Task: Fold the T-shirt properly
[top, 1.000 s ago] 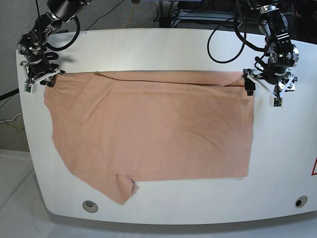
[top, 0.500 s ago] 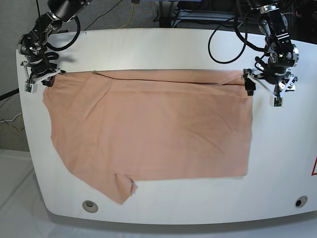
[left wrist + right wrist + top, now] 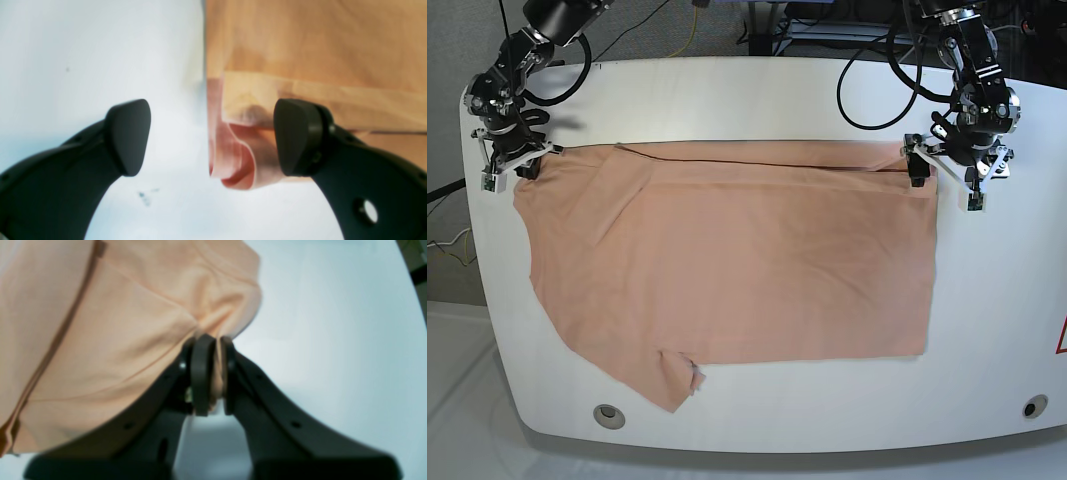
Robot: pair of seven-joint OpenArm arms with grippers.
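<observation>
Across the middle of the white table (image 3: 757, 95), a thin, soft peach T-shirt (image 3: 727, 260) lies spread flat, lightly creased, one sleeve reaching toward the near left edge. At its far left corner the right gripper (image 3: 209, 380) is clamped tight on a bunched pinch of cloth. At the far right corner the left gripper (image 3: 211, 136) gapes wide around the folded hem, gripping nothing; it has shifted slightly inward since a second ago
</observation>
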